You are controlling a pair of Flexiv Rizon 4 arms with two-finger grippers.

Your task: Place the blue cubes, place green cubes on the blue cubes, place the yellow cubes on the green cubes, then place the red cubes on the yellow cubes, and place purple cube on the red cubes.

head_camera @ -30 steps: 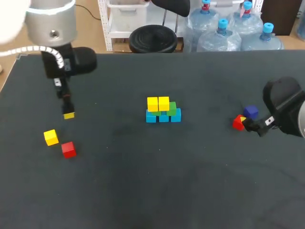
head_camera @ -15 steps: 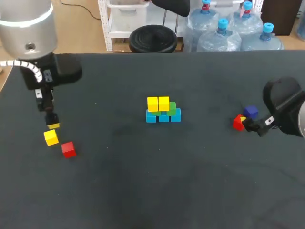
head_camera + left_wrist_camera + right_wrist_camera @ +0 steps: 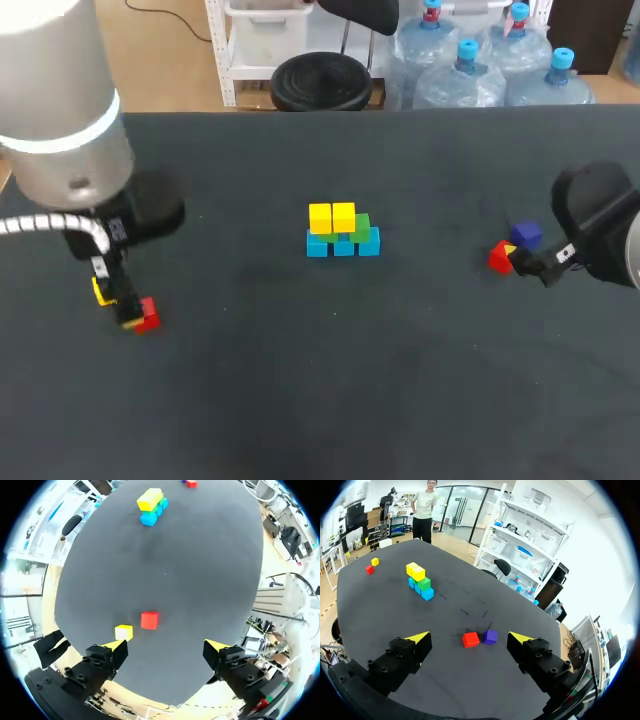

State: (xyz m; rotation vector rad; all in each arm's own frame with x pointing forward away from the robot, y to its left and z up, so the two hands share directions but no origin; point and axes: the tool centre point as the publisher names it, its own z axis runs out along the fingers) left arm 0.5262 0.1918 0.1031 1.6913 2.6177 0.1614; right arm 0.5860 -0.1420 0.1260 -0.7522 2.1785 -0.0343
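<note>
Left gripper (image 3: 166, 645) has moved level over the table's left side and now hovers over the loose yellow cube (image 3: 124, 632) and red cube (image 3: 149, 620), fingers wide apart, nothing held. Stack (image 3: 342, 232) shows one bare green end, so the yellow is likely next. Right gripper (image 3: 469, 639) unmoved, also spread.

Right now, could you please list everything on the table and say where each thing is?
blue cubes: three, light blue, a row at mid-table.
green cubes: count unclear, green, on the blue row, partly under the yellow pair.
stacked yellow cubes: two, yellow, side by side on top.
loose yellow cube: one, yellow, ahead of the left gripper.
left red cube: one, red, beside the loose yellow cube.
right red cube: one, red, at the right gripper.
purple cube: one, purple, beside the right red cube.
table: one, black.
left gripper: yellow-tipped, open.
right gripper: yellow-tipped, open.
</note>
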